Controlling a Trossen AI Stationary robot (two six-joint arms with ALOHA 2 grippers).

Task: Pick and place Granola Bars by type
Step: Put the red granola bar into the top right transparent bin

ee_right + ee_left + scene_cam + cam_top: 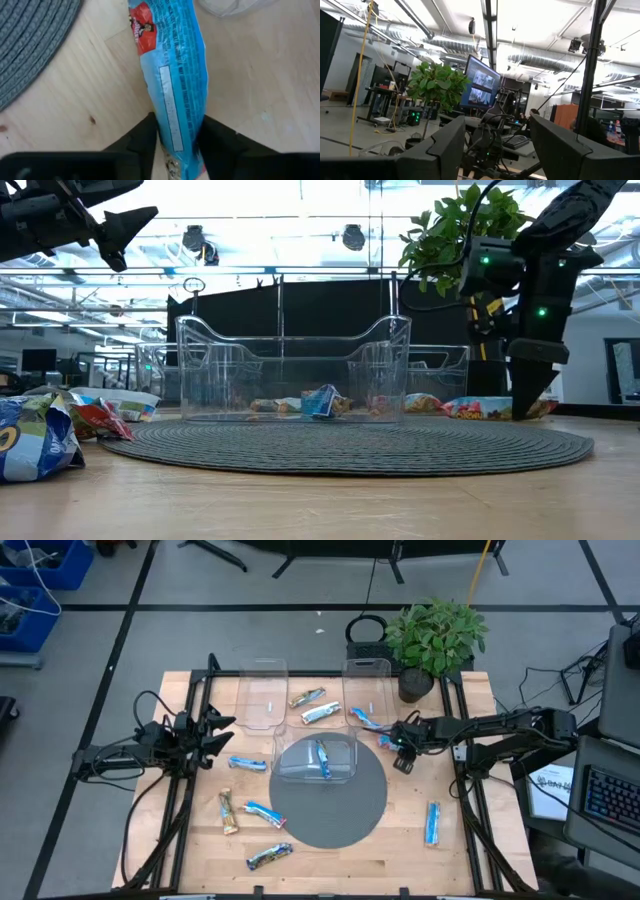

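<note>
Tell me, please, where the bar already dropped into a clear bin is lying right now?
In the high view, that blue bar lies in the clear bin on the round grey mat at the table's middle, left of the right claw.

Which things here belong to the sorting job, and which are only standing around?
Job:
- blue bar between the right gripper's fingers
- blue bar in the clear bin on the mat
- loose bars on the table
- two other clear bins

Only around:
- potted plant
- left gripper, waiting open
</note>
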